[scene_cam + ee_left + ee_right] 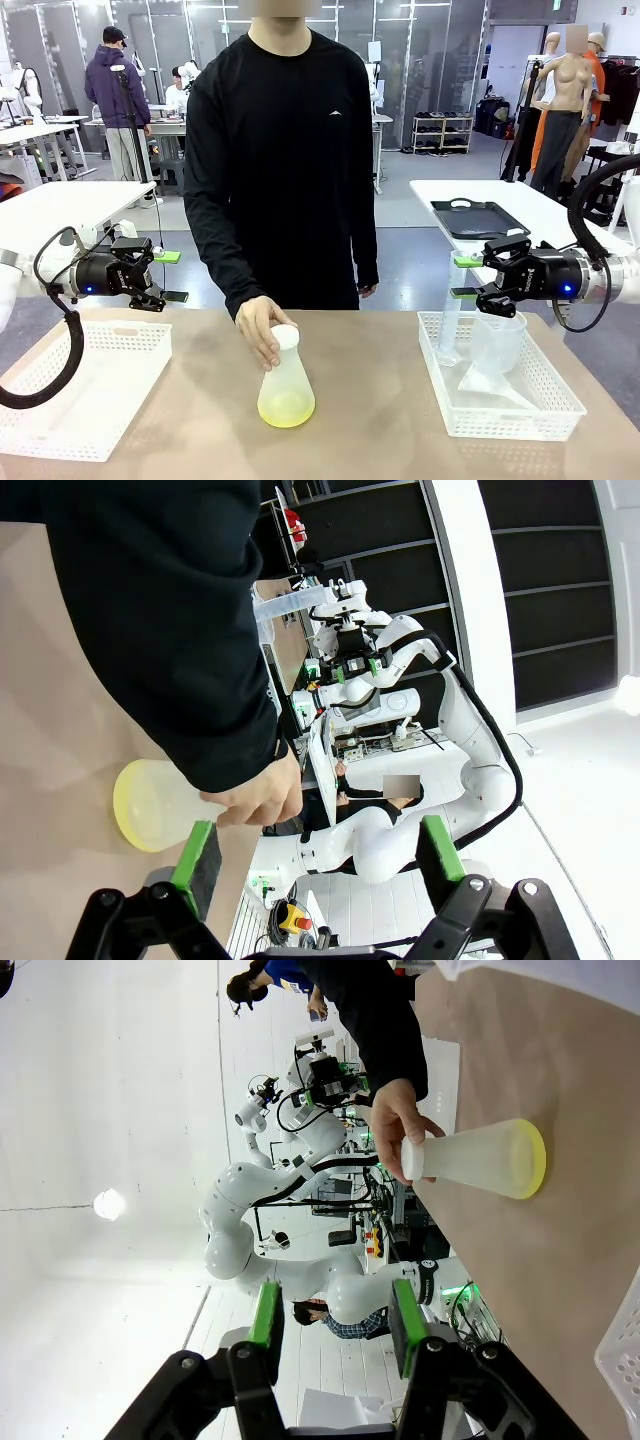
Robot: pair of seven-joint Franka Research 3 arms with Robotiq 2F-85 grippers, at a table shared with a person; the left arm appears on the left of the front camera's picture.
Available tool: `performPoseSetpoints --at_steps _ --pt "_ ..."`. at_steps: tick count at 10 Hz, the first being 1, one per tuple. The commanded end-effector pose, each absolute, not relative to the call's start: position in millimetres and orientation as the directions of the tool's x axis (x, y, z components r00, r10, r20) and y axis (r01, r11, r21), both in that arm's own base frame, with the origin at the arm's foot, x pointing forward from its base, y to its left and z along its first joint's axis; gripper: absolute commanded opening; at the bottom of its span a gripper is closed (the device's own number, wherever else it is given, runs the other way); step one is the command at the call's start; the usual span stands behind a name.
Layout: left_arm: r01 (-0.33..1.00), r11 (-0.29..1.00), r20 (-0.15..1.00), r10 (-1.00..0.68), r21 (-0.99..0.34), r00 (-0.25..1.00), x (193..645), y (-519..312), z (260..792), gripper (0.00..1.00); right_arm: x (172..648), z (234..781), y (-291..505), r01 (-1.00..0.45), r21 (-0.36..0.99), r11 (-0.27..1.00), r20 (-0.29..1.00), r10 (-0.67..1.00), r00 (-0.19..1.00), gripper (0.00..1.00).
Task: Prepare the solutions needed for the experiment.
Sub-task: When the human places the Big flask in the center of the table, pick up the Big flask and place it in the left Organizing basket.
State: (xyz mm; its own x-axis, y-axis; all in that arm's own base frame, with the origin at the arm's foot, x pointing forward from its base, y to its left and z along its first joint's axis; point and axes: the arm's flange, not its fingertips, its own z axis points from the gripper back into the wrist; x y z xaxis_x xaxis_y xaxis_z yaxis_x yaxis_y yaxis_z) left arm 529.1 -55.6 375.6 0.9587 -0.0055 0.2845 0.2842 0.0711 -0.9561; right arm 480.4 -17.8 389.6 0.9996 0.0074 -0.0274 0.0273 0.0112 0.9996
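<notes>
A translucent conical flask [285,385] stands at the middle of the table, with a shallow layer of pale yellow-green solution [286,408] in its base. The person's hand [262,330] holds its neck from above. My left gripper [170,277] hovers open at the left, above a white basket, pointing toward the middle. At the right, my right gripper [463,277] is open with nothing between its fingers. The left wrist view shows the flask [150,805] beyond that gripper [318,845]. In the right wrist view the flask [480,1160] lies far ahead of the gripper [335,1310].
A white mesh basket [85,430] sits at the table's left. A second basket [500,425] at the right holds a clear beaker [500,340], a funnel [490,385] and a tall cylinder [449,325]. A black tray [480,220] lies on a table behind.
</notes>
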Motion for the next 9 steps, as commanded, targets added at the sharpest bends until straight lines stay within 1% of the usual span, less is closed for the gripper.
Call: performPoseSetpoints --at_steps 1,9 --pt "0.286 0.059 0.285 -0.013 -0.957 0.958 528.0 -56.3 377.5 1.00 480.8 390.3 -16.7 0.027 1.000 0.008 -0.027 0.007 1.000 0.55" --pt "0.286 0.059 0.285 -0.013 -0.957 0.958 528.0 -56.3 377.5 1.00 480.8 390.3 -16.7 0.027 1.000 0.008 -0.027 0.007 1.000 0.55"
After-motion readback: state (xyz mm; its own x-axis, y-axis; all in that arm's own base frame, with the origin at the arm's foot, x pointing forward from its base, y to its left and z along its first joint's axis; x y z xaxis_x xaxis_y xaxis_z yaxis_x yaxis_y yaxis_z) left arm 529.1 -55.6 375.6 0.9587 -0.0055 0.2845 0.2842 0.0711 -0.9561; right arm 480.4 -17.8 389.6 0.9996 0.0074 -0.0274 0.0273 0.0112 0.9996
